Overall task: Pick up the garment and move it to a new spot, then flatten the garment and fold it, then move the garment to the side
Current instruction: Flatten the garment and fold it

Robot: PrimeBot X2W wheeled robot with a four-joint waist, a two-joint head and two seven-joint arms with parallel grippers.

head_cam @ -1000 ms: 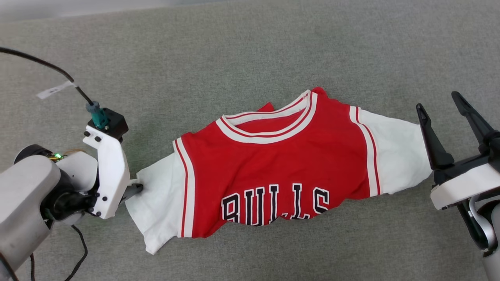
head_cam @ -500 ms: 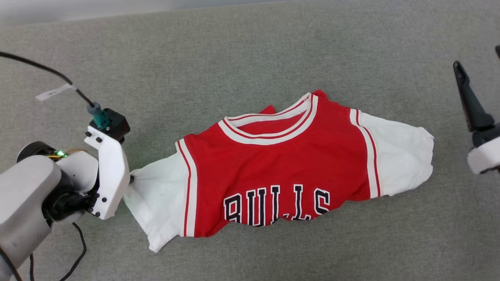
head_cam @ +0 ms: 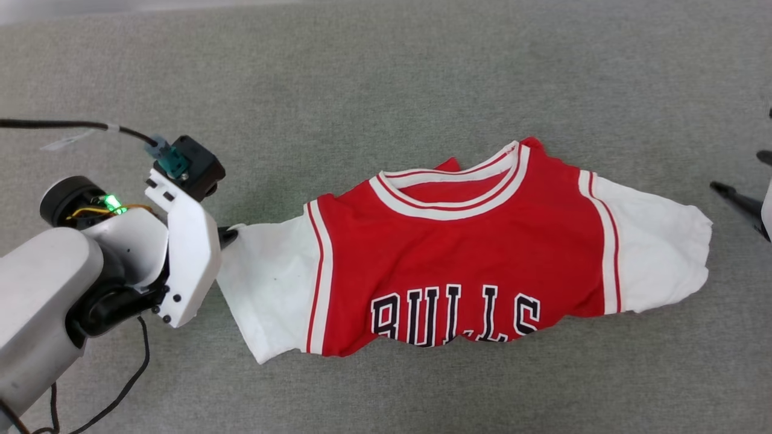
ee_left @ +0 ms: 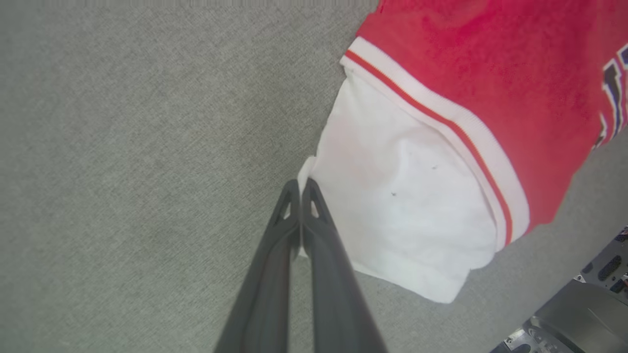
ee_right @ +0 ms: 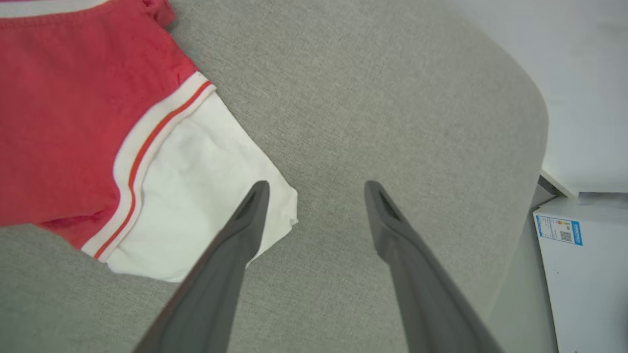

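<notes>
Pinching white sleeve edge of the garment [head_cam: 458,253] with jaws of left gripper [ee_left: 300,186]; keeping jaws of right gripper [ee_right: 316,189] wide apart, near other sleeve.

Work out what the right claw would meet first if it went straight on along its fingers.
Probably the grey surface, just beside the white sleeve of the garment; the right claw is open, its height unclear.

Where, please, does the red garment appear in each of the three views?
Head view: the garment lies across the middle, collar uppermost.
Left wrist view: upper right, its white sleeve pinched at the left gripper.
Right wrist view: upper left, beside the open right gripper.
Shared landmark: the red-striped white sleeve trim.
</notes>
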